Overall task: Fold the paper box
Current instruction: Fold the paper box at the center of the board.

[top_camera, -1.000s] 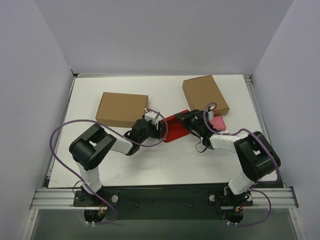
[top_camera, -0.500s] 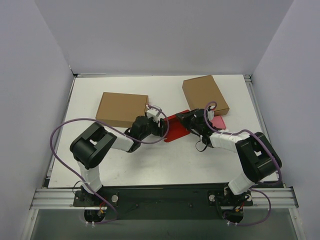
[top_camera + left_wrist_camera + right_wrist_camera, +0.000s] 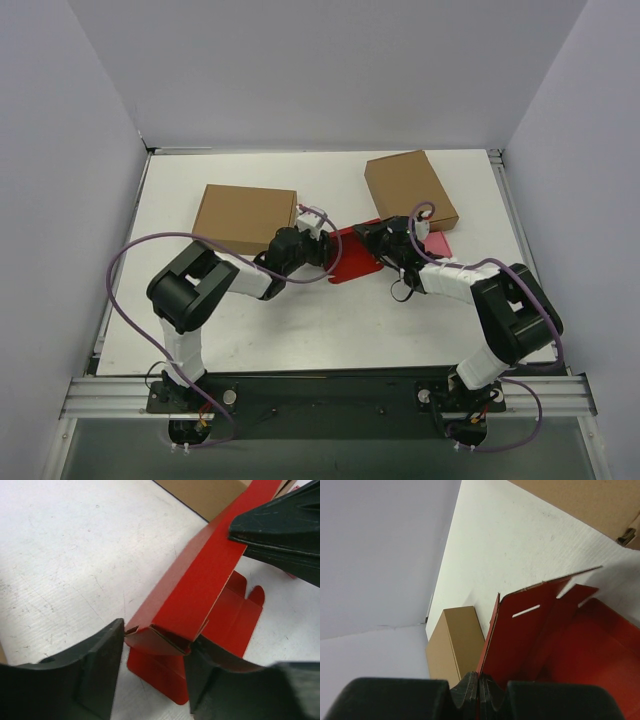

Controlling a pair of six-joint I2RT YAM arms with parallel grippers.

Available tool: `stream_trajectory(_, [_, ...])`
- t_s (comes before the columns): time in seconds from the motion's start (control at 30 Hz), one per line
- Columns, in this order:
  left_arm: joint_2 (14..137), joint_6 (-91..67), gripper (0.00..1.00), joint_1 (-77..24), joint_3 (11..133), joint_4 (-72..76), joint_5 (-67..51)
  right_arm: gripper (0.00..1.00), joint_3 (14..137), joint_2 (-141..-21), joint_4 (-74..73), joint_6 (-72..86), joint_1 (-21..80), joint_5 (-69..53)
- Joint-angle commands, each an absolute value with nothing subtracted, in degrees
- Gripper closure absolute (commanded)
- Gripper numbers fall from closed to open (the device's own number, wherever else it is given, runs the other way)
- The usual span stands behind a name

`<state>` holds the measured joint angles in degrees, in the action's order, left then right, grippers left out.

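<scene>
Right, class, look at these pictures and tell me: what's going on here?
Two robot arms are folding the red paper box mid-table. The right gripper is shut on one raised wall, holding it up. The left gripper is open, its jaws either side of that wall's folded end flap. The box is only partly formed. Two brown boxes and a pink box lie nearby.

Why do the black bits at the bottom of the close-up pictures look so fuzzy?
Left wrist view: the jaws of the left gripper sit right by the lens, so they look huge and soft; the paper box is sharper. Right wrist view: the right gripper is likewise dark and blurry. Top view: evenly lit, faint shadows.
</scene>
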<state>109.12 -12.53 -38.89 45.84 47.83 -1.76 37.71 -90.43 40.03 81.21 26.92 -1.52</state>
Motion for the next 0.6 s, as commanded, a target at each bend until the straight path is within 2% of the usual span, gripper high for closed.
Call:
stream_trajectory(0.0, [109.51,-12.04,0.59,-38.76,48.87,52.82,-0.7,1.0,38.5,-91.05,35.86,80.16,27.42,-3.43])
stream_trajectory(0.1, [109.6,-11.95,0.69,-38.76,48.78,53.52,-1.49,0.98,38.32,-90.79,35.86,80.07,27.51,-3.43])
stream_trajectory(0.37, [109.34,-11.69,0.84,-38.85,47.46,55.28,-2.72,0.84,38.23,-90.0,35.6,79.54,27.69,-3.6])
stream_trajectory(0.5, [108.11,-12.04,0.87,-38.32,47.29,52.92,-6.05,0.61,37.36,-87.29,34.64,77.88,27.69,-4.48])
stream_trajectory(0.57, [107.06,-13.01,0.87,-37.36,47.46,51.25,-11.49,0.56,36.74,-83.07,33.49,76.3,27.6,-5.53])
